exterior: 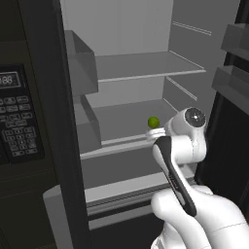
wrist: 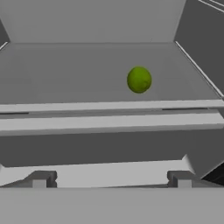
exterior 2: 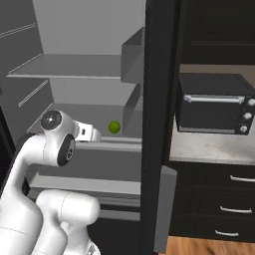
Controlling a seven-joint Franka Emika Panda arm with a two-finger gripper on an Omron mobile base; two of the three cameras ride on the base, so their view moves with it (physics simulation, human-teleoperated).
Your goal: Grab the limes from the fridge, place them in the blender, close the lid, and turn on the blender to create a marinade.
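One lime (exterior: pixel 153 122) lies on the middle shelf of the open fridge (exterior: pixel 146 65), toward the shelf's right side and a little back from its front lip. In the hand view the lime (wrist: pixel 139 79) is ahead of my gripper (wrist: pixel 111 180), slightly to the right and above. The gripper is open, its two fingertips (wrist: pixel 41 179) stand wide apart with nothing between them, and it sits just outside the shelf's front edge. From the right base view the lime (exterior 2: pixel 114 127) is just beyond my white hand. The blender and the lid are out of view.
Grey door bins (exterior: pixel 80 68) hang on the fridge's left side, and a black microwave with keypad (exterior: pixel 17 121) is left of them. A black toaster oven (exterior 2: pixel 214 104) stands on the counter right of the fridge, above dark drawers (exterior 2: pixel 234 199). An upper shelf (exterior 2: pixel 74 67) spans above the lime.
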